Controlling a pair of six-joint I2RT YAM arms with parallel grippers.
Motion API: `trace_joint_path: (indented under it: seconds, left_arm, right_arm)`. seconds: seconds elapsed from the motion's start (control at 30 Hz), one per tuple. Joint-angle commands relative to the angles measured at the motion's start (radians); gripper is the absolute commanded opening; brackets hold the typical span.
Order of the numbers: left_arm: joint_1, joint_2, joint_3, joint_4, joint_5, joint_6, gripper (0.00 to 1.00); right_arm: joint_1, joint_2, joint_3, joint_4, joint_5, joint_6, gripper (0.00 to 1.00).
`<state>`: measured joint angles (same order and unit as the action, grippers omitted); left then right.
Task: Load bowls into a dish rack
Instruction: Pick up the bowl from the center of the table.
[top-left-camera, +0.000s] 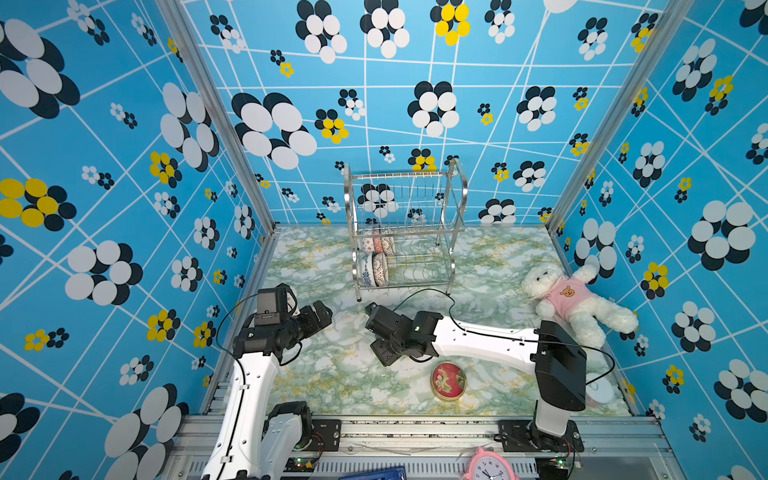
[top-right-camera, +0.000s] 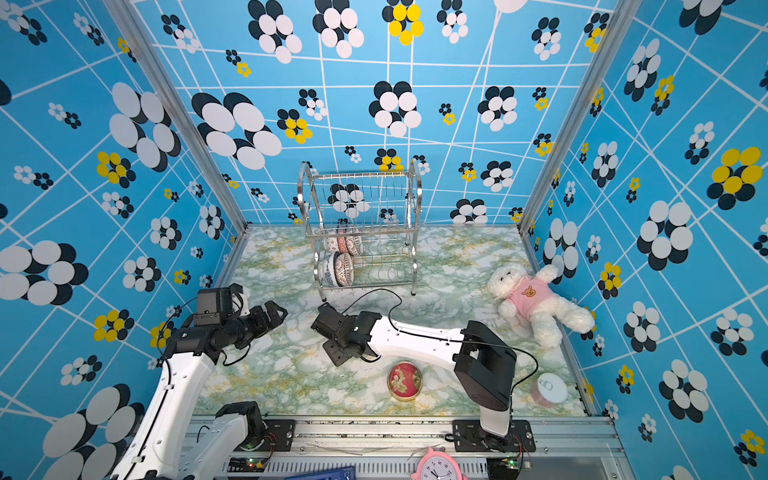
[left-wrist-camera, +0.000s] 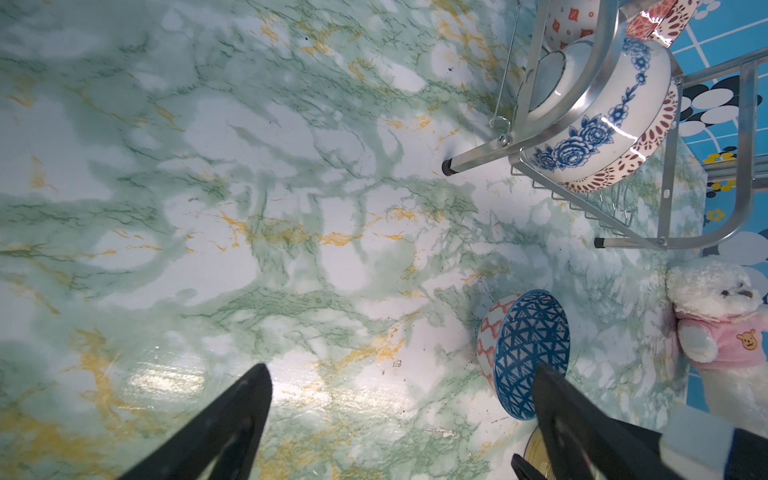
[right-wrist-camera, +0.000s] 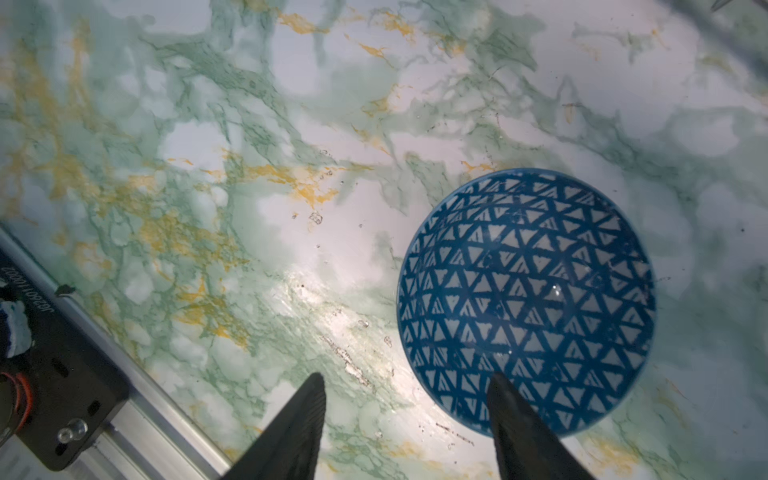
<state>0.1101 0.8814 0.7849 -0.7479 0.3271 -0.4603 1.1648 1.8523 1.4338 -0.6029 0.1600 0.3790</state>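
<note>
A bowl with blue triangles inside (right-wrist-camera: 528, 299) sits upright on the marble table, and its orange-patterned outside shows in the left wrist view (left-wrist-camera: 530, 353). My right gripper (right-wrist-camera: 407, 376) is open across its near rim, with one fingertip (right-wrist-camera: 505, 399) over the inside and the other outside. In both top views this gripper (top-left-camera: 376, 338) (top-right-camera: 328, 336) hides the bowl. My left gripper (left-wrist-camera: 401, 368) (top-left-camera: 322, 311) hovers open and empty to the left. The dish rack (top-left-camera: 399, 174) (top-right-camera: 361, 174) (left-wrist-camera: 482, 156) stands at the back. It holds patterned bowls on edge at the left of the lower tier.
A flat red tin (top-left-camera: 449, 380) lies close in front of the right arm. A white teddy bear in pink (top-left-camera: 577, 303) lies at the right. A white-topped pink container (top-right-camera: 548, 388) sits near the right front corner. A pink clock (top-left-camera: 490, 465) lies below the front rail.
</note>
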Motion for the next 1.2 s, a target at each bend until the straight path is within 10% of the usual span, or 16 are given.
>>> trace_joint_path:
  seconds: [0.0,0.67,1.17]
  left_arm:
    - [-0.005,0.007,-0.010,0.008,0.040,0.004,0.99]
    - [-0.006,0.034,-0.015,0.018,0.072,0.016,0.99]
    - [-0.007,0.023,-0.019,0.022,0.074,0.024,0.99]
  right_arm:
    - [0.002,0.054,0.061,-0.067,-0.042,-0.055,0.61]
    - [0.002,0.156,0.112,-0.124,0.019,-0.175,0.31]
    - [0.002,0.164,0.100,-0.118,0.075,-0.250,0.26]
